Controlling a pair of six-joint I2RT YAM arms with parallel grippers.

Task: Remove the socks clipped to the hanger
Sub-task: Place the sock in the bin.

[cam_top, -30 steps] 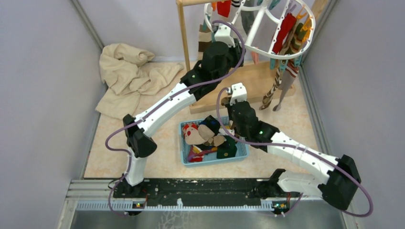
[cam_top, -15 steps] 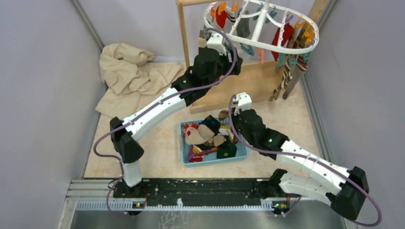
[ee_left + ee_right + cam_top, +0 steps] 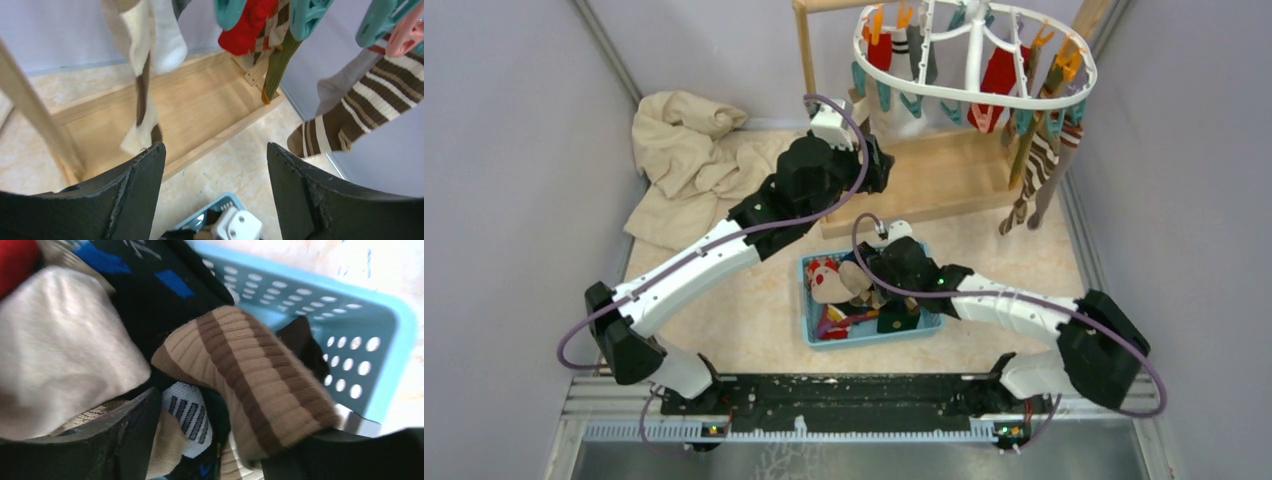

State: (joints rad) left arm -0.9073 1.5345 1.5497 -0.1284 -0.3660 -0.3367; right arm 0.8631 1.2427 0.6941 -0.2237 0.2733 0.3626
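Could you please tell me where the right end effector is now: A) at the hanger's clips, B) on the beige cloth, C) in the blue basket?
C: the right end effector hangs in the blue basket, with a tan striped sock between its fingers.

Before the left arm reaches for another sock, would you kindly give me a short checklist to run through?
1. Left claw open and empty: ok.
2. Socks left on the hanger: ok; a red sock and a brown-striped sock hang within the left wrist's view.
3. Right claw open over the basket: ok.
4. Tan striped sock clear of the right claw: not ok; it lies between the fingers.
5. Hanger at rest, not swinging: cannot tell.
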